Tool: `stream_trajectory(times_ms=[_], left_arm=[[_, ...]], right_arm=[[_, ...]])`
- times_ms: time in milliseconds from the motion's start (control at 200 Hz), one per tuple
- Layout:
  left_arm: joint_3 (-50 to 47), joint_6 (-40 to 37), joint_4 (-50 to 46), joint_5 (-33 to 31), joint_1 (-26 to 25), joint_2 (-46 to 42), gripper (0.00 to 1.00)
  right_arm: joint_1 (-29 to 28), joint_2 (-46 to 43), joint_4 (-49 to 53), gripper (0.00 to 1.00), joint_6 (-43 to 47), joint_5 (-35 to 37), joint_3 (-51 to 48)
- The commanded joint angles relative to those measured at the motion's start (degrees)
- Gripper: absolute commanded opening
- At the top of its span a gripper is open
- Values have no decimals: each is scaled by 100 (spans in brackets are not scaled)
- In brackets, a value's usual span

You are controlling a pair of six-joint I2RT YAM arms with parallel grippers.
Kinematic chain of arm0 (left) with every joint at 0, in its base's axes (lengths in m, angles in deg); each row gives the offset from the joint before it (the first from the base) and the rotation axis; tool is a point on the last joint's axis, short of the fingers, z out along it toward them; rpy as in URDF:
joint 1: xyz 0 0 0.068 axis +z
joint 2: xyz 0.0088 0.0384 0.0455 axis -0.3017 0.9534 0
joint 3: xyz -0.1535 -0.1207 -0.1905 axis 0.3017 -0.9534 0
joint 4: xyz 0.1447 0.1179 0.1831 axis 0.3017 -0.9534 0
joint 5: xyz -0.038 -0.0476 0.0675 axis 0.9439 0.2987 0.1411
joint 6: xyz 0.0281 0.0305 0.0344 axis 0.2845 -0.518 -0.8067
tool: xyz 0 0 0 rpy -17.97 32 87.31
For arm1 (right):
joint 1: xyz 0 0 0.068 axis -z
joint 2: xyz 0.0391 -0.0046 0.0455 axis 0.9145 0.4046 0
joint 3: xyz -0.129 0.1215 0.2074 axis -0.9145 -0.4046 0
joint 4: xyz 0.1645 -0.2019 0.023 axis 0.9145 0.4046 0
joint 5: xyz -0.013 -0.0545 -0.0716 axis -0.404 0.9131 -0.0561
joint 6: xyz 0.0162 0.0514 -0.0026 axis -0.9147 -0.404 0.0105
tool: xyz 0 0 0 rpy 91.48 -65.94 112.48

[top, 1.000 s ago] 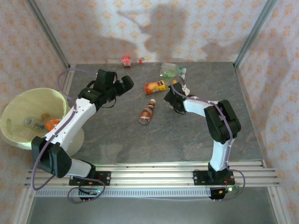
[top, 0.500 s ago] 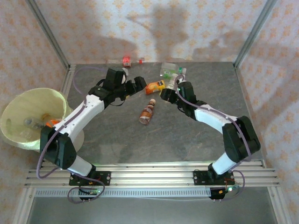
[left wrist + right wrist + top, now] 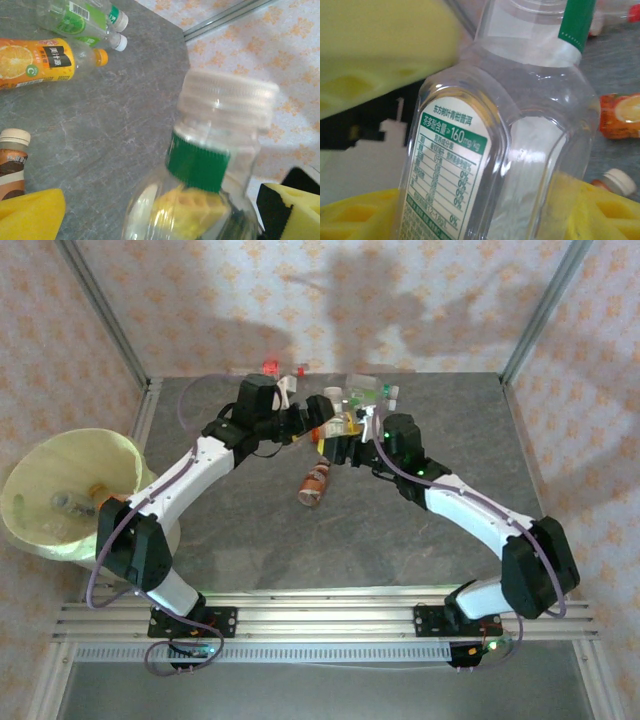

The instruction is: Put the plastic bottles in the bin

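Note:
A clear plastic bottle (image 3: 520, 150) with a green-and-white label stands between the yellow pads (image 3: 605, 215) of my right gripper (image 3: 480, 220), which is shut on its body. In the left wrist view the same bottle's green neck band and white cap (image 3: 225, 100) rise between the wide-apart pads (image 3: 30, 215) of my open left gripper (image 3: 162, 215). The two grippers, left (image 3: 325, 412) and right (image 3: 345, 440), meet above the back middle of the table. An orange-labelled bottle (image 3: 40, 60), green-labelled bottles (image 3: 85, 20) and a brown bottle (image 3: 315, 483) lie on the table. The bin (image 3: 100, 436) stands at the far left.
A red-labelled bottle (image 3: 270, 368) lies against the back wall. The bin holds a few bottles (image 3: 65, 502). Metal frame posts (image 3: 100, 310) rise at the back corners, and papered walls close in three sides. The grey tabletop (image 3: 400, 540) stretches to the front rail.
Both arms have swung toward each other over the back middle. My left gripper has come right until its open pads flank the bottle that the right gripper carries. The right jaws have narrowed slightly.

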Motion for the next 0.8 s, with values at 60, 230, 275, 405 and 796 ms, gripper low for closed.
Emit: stream_trajectory(times_ms=[60,230,275,405,796], left_arm=[[605,-591,-675,-228,-109,-40,96],[1119,-1079,-1361,-425,-146,136,81],[1248,-1170,-1510,-474,-171,208,77],[1402,-1237,-1541,-345,-231,354,61],[1317,-1300,-1436,-686,-324,289,27]], right_arm=[[-135,-262,25,59,631,-482,139],[-152,-256,389,59,905,-685,318],[-161,-249,489,59,954,-736,382],[-157,-226,511,59,994,-707,429],[-160,-147,786,66,1130,-840,607]])
